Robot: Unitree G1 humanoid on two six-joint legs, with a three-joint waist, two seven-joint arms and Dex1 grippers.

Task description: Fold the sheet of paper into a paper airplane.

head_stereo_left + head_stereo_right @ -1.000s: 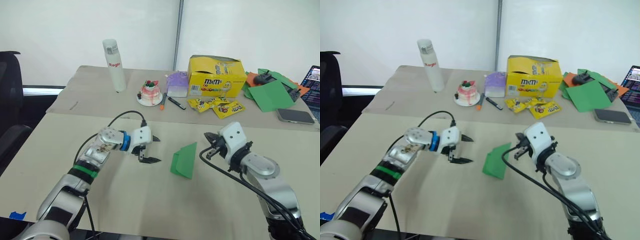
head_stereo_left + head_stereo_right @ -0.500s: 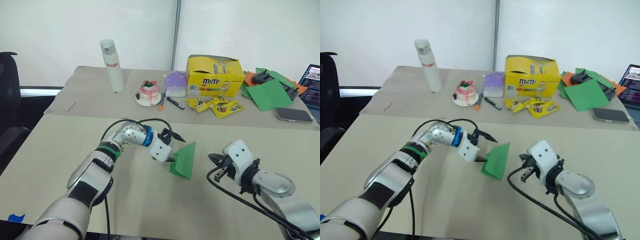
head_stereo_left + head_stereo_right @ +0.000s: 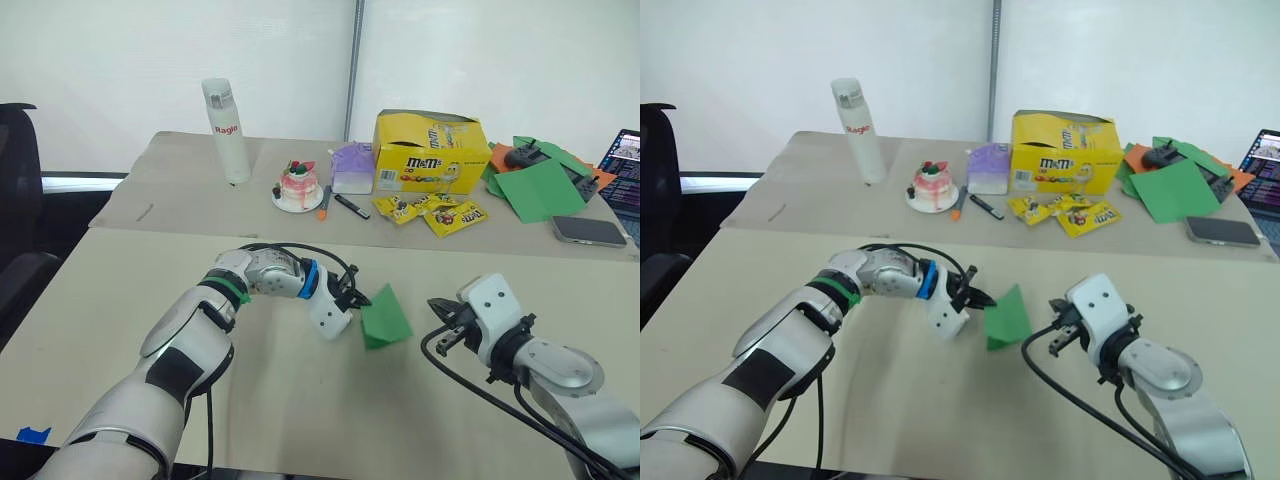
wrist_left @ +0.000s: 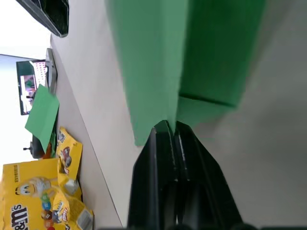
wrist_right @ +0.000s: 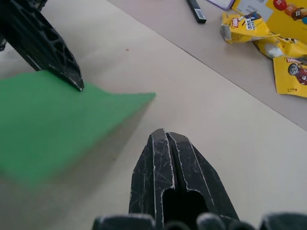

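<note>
The sheet of paper (image 3: 385, 318) is a folded bright green wedge in the middle of the near table, standing tilted with one side raised. My left gripper (image 3: 354, 297) is shut on its left edge; in the left wrist view the black fingertips (image 4: 163, 129) pinch the paper (image 4: 153, 57) at a crease. My right gripper (image 3: 437, 305) is shut and holds nothing, a short way right of the paper and apart from it. The right wrist view has its closed fingers (image 5: 158, 158) near the paper's pointed corner (image 5: 53, 120).
On the far table stand a white bottle (image 3: 228, 130), a small cake on a plate (image 3: 299, 186), a yellow M&M's box (image 3: 432, 150), candy packets (image 3: 440, 212), pens (image 3: 352, 206), larger green and orange sheets (image 3: 540, 188), a phone (image 3: 590, 231). A black chair (image 3: 15, 200) stands left.
My left gripper swung right to the paper and shut on its left edge, tipping the paper up. My right arm drew back to the right, still shut.
</note>
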